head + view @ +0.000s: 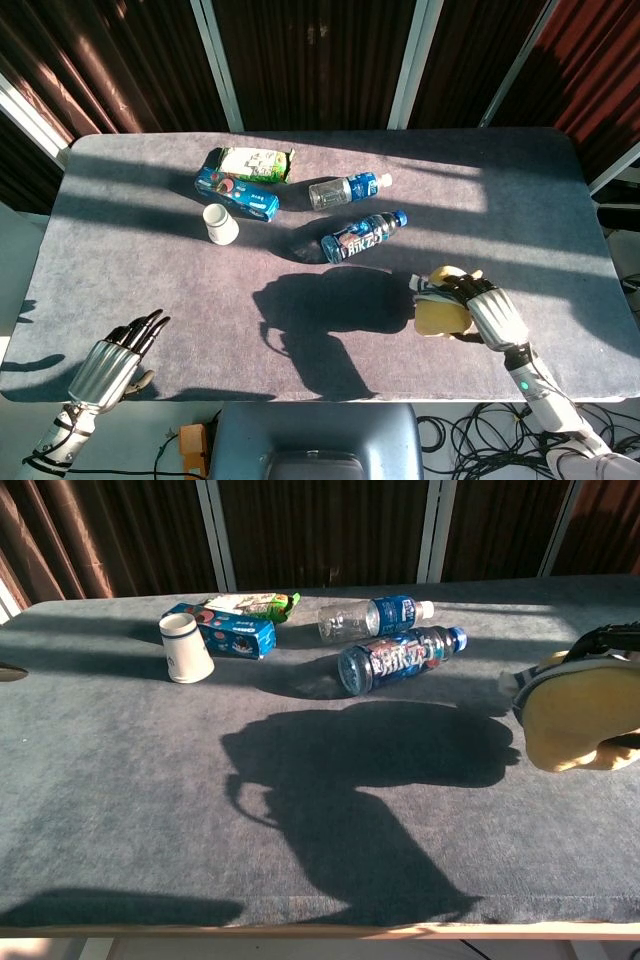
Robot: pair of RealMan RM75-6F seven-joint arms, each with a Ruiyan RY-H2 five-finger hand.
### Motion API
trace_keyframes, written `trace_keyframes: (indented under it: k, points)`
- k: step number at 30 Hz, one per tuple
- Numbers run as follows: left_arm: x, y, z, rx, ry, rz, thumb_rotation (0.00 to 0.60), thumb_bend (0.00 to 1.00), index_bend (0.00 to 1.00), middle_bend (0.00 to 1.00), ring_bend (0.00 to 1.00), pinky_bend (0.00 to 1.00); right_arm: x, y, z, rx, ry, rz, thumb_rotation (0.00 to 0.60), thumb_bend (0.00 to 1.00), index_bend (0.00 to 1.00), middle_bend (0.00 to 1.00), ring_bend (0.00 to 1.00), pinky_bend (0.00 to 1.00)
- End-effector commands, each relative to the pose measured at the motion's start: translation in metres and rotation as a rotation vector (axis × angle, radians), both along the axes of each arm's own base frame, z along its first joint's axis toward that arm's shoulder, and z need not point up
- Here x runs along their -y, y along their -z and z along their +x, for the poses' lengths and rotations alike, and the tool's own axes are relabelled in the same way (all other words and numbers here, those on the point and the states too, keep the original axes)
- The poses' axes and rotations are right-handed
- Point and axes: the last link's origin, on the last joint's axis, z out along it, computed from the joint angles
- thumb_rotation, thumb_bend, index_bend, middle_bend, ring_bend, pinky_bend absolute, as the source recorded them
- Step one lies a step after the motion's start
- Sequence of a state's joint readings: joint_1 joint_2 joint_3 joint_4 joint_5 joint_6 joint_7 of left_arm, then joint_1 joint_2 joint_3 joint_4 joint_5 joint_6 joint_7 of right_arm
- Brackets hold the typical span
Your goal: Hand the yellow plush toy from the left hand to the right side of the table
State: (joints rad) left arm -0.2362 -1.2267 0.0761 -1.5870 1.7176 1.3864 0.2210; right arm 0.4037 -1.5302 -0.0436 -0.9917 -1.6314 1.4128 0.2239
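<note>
My right hand [490, 312] grips the soft yellow plush toy [443, 312] above the table's near-right; left hand [118, 357] empty, fingers loosely apart, far left.

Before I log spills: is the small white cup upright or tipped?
Upright: the small white cup stands on its base on the grey table, as the chest view shows.

In the chest view the frame's right edge cuts off the toy [580, 720], and of the right hand [612, 638] only dark fingers atop it show. The left hand [112, 362] appears only in the head view, over the worktop's [150, 300] near edge. Labels on the bottles [362, 236] are too small to read.
</note>
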Motion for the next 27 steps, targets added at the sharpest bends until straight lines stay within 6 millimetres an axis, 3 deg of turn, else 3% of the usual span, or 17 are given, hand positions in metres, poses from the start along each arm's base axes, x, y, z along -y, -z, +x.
trace_keyframes:
  k: [1,6,13,17,23,27]
  points:
    - [0.0,-0.001,0.0,-0.001,-0.001,0.007,0.6,0.27,0.04,0.06,0.17,0.36,-0.004,0.0,0.001,0.011,-0.011,0.012,0.6,0.13,0.15,0.13,0.08,0.26]
    - [-0.001,-0.001,-0.001,-0.002,-0.005,0.016,0.6,0.27,0.04,0.06,0.17,0.36,-0.011,-0.004,0.002,0.037,-0.012,0.039,0.6,0.11,0.0,0.0,0.0,0.17]
    - [-0.001,0.001,-0.001,-0.013,-0.004,0.009,0.6,0.27,0.04,0.06,0.17,0.36,-0.024,-0.016,0.007,0.09,-0.021,0.05,0.6,0.07,0.0,0.0,0.0,0.16]
    - [0.0,0.002,-0.001,-0.017,-0.002,0.015,0.6,0.27,0.04,0.06,0.17,0.36,-0.045,-0.031,0.012,0.133,-0.005,0.043,0.6,0.07,0.0,0.0,0.0,0.16]
    - [0.002,0.001,-0.001,-0.021,0.0,0.018,0.6,0.27,0.04,0.06,0.17,0.36,-0.089,-0.065,0.007,0.008,0.129,-0.01,0.6,0.07,0.0,0.0,0.0,0.16]
    - [0.003,0.001,0.0,-0.02,-0.001,0.02,0.6,0.27,0.04,0.06,0.17,0.36,-0.098,-0.072,0.006,-0.015,0.169,-0.023,0.6,0.07,0.0,0.0,0.0,0.15]
